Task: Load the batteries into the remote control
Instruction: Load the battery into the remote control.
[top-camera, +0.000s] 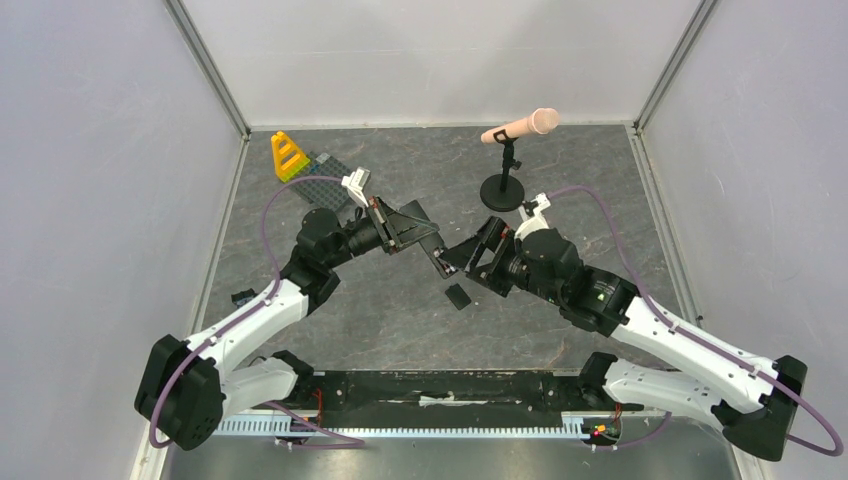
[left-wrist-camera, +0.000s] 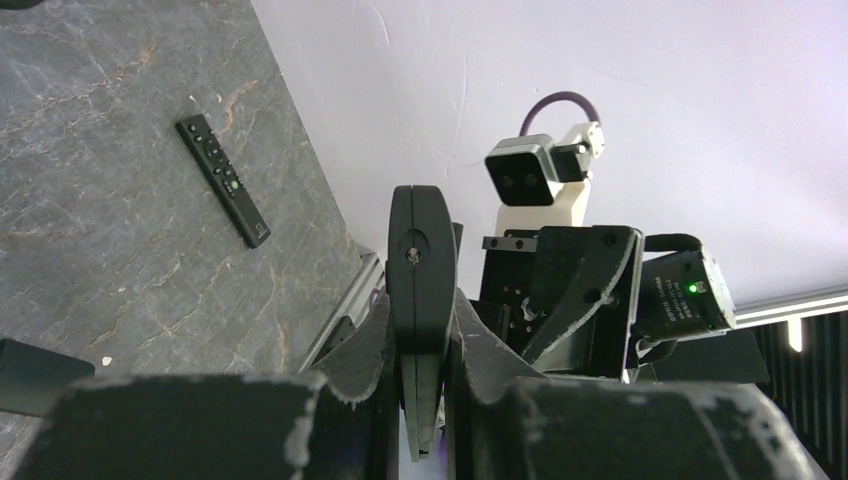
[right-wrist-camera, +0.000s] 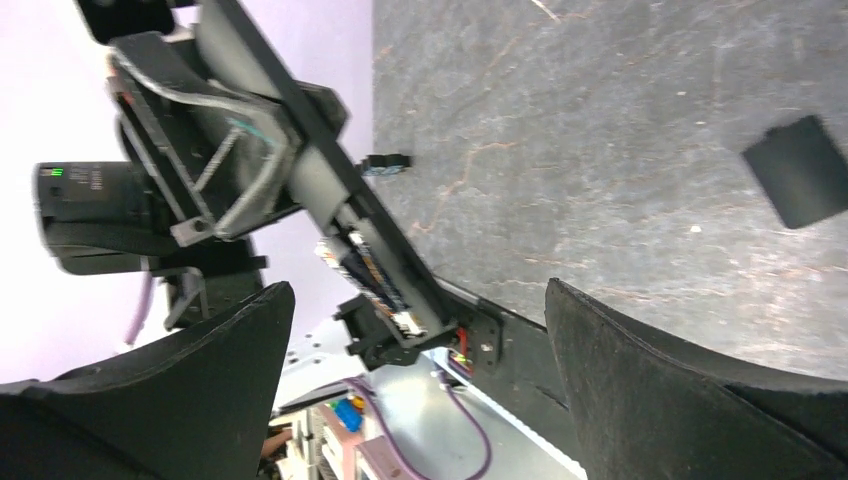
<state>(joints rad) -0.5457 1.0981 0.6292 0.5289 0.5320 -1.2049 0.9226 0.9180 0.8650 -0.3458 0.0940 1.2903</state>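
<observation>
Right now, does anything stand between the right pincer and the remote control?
Nothing visible. The open right pincer faces the remote control in the left pincer; the loose cover lies aside on the table.

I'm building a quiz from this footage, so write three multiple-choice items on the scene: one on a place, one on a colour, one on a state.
1. Where is the small black cover? A) flat on the table B) in a drawer C) on a shelf
2. What colour is the microphone head? A) green B) pinkish beige C) blue
3. How is the right hand? A) shut empty B) shut on a cable C) open
Answers: 1 A, it lies on the tabletop; 2 B, it shows pale pink; 3 C, its fingers stand wide apart.
</observation>
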